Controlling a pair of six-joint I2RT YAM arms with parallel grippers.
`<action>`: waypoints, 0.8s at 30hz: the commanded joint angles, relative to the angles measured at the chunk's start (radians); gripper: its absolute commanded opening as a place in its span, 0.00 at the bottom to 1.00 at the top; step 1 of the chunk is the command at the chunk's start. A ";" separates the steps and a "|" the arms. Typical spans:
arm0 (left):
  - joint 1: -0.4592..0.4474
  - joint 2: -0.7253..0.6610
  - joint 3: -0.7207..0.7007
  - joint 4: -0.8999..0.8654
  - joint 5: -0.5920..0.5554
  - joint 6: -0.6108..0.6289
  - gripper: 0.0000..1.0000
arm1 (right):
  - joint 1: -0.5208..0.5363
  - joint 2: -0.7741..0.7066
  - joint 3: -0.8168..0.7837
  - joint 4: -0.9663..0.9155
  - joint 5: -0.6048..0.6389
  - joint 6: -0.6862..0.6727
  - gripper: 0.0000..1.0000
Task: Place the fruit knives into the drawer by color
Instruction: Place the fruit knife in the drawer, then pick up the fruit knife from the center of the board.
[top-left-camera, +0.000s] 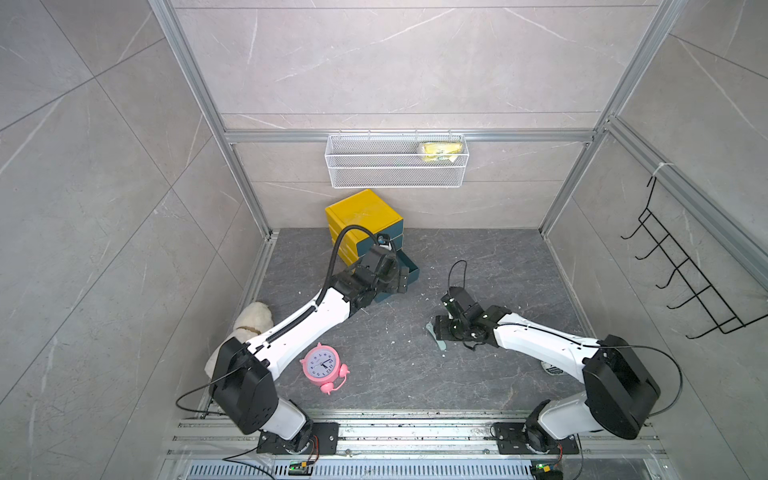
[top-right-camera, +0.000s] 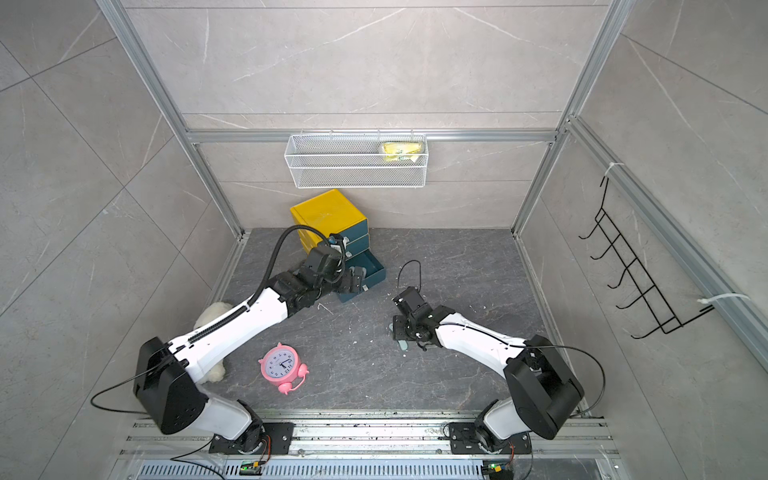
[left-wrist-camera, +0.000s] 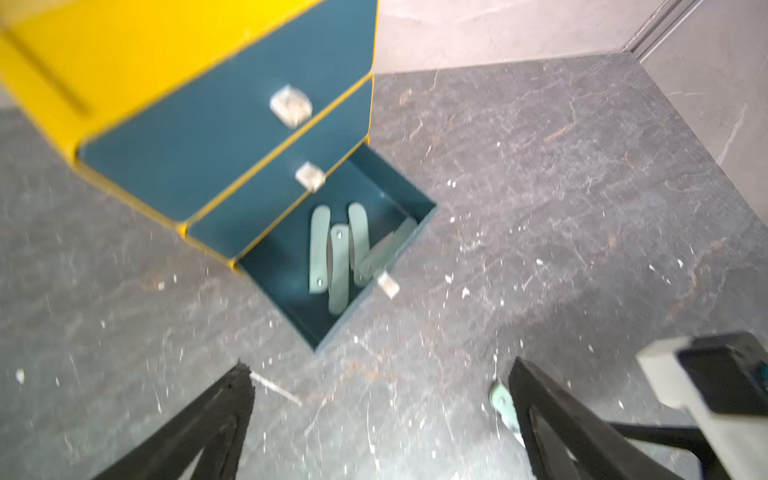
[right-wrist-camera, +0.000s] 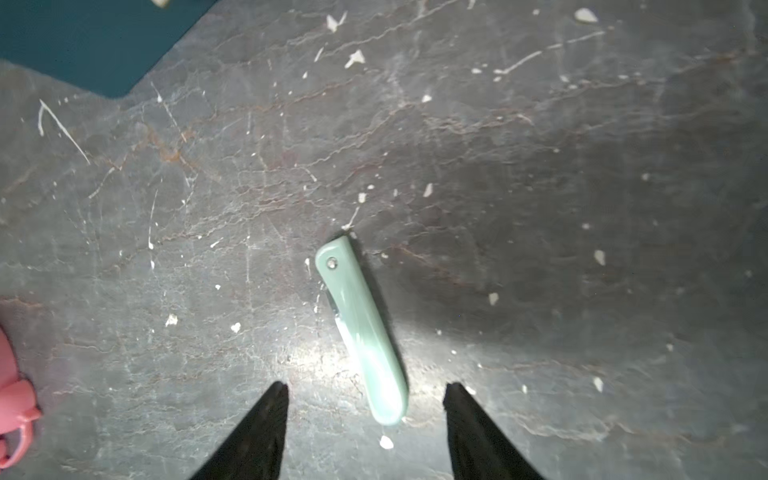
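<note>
Right fingers spread, empty; centre them across the teal knife midsection before closing. Left fingers wide, empty.

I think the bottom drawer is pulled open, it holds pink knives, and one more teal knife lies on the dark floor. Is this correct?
Not fully. The knives in the open bottom drawer are pale teal, not pink; the left wrist view shows this. The rest is right: one teal knife lies on the dark floor.

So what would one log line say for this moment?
left gripper open, empty, facing open bottom drawer | drawer holds teal knives | right gripper open over loose teal knife
</note>
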 joint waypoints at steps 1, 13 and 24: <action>-0.004 -0.087 -0.124 0.042 0.047 -0.092 0.99 | 0.033 0.054 0.041 -0.045 0.085 -0.042 0.61; -0.004 -0.280 -0.503 0.104 0.050 -0.259 1.00 | 0.059 0.184 0.102 -0.066 0.153 -0.054 0.58; -0.004 -0.268 -0.538 0.124 0.069 -0.275 0.99 | 0.050 0.269 0.110 -0.048 0.112 -0.053 0.53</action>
